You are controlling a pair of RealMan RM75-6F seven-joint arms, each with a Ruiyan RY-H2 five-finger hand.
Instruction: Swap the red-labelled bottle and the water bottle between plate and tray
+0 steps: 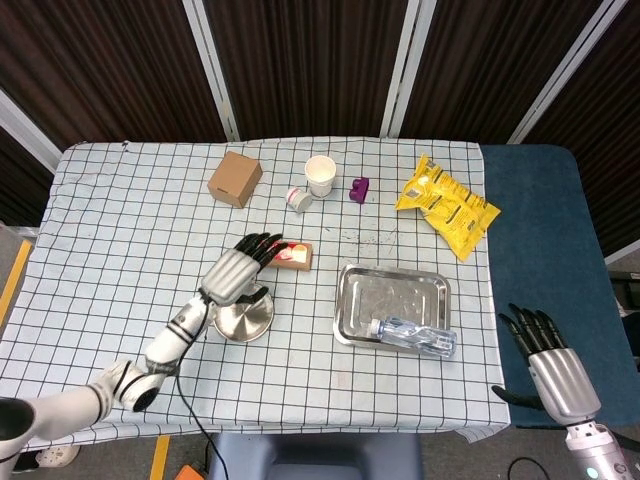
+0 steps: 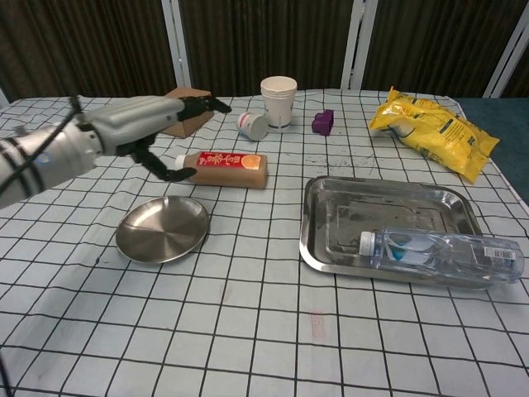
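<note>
The red-labelled bottle (image 1: pixel 292 255) (image 2: pixel 223 168) lies on its side on the checked cloth, just behind the round steel plate (image 1: pixel 245 315) (image 2: pixel 162 230), which holds nothing. My left hand (image 1: pixel 235 272) (image 2: pixel 145 128) hovers left of the bottle with its fingers spread, holding nothing. The clear water bottle (image 1: pixel 415 335) (image 2: pixel 442 251) lies along the near side of the steel tray (image 1: pixel 392 303) (image 2: pixel 384 186). My right hand (image 1: pixel 550 365) is off the table at the lower right, its fingers apart and nothing in them; the chest view does not show it.
At the back stand a cardboard box (image 1: pixel 235 178) (image 2: pixel 186 122), a paper cup (image 1: pixel 320 175) (image 2: pixel 278 101), a small tipped white container (image 1: pixel 298 198) (image 2: pixel 252 126) and a purple object (image 1: pixel 359 189) (image 2: pixel 323 121). A yellow snack bag (image 1: pixel 447 205) (image 2: pixel 434 128) lies at the back right.
</note>
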